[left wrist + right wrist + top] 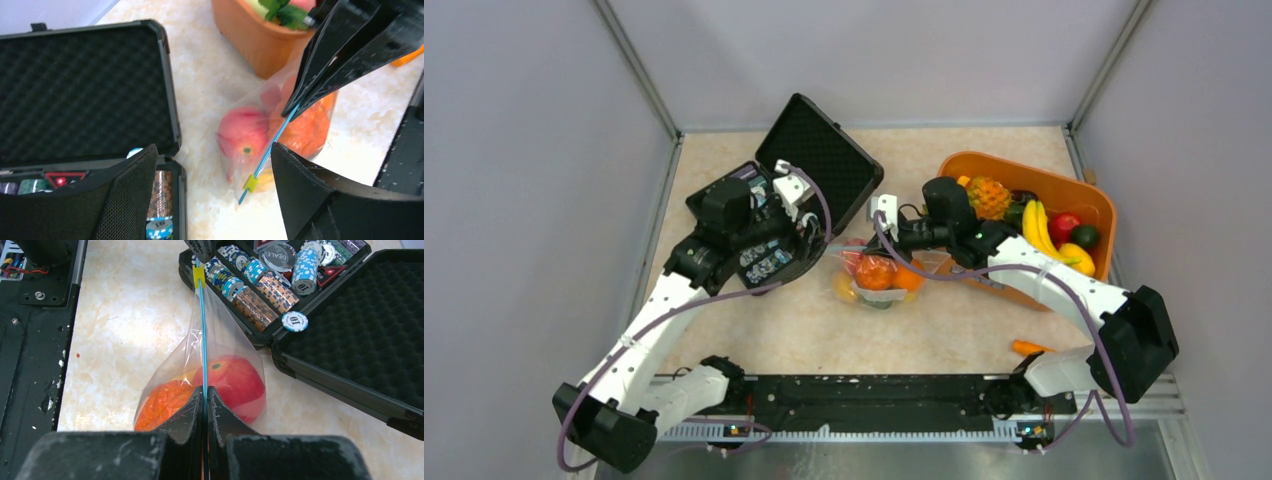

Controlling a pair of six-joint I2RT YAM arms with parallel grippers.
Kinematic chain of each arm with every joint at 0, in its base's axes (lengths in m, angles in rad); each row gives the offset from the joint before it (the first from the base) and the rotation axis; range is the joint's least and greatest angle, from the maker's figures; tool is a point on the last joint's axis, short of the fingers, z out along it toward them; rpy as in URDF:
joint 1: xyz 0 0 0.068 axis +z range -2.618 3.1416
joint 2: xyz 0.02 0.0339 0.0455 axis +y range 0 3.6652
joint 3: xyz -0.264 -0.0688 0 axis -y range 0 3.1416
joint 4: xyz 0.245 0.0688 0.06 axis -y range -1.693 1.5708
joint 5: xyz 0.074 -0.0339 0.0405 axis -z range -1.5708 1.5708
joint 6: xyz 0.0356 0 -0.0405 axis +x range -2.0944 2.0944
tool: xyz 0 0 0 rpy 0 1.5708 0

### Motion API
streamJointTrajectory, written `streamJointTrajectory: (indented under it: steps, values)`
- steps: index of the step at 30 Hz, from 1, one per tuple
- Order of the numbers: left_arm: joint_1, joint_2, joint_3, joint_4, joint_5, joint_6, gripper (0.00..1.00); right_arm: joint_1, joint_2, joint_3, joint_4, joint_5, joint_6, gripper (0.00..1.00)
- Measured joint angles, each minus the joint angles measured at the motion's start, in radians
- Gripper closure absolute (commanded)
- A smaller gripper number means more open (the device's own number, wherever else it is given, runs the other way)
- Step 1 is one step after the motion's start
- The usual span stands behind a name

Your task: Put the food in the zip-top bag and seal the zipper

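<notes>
Clenched fingertips of the right gripper (205, 392) pinch the teal zipper (202, 330) of the zip-top bag (227, 340), which stands on the desk (125, 325) just beside the black case (350, 330). Inside the bag, a red fruit (235, 380) lies on the side toward the case and an orange fruit (162, 402) on the side away from it. The zipper's yellow slider (250, 183) sits at the end nearest the case's chip trays, between the spread, released fingers of the left gripper (212, 146). More food (1036, 232) lies in the orange basket (1049, 178), on the far side of the bag from the case.
</notes>
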Motion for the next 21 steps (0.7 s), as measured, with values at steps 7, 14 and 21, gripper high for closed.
streamJointTrajectory:
  steps: [7,14,21]
  values:
    - [0.003,0.029,0.022,0.029,0.078,-0.145,0.17,0.000,-0.001,0.000,-0.006,-0.013,0.013,1.00]
    - [0.006,-0.033,-0.039,0.104,-0.011,-0.250,0.01,0.000,-0.046,0.008,-0.127,-0.131,-0.018,1.00]
    - [0.007,-0.123,-0.076,0.192,-0.152,-0.299,0.01,0.031,-0.108,0.107,-0.334,-0.254,-0.098,1.00]
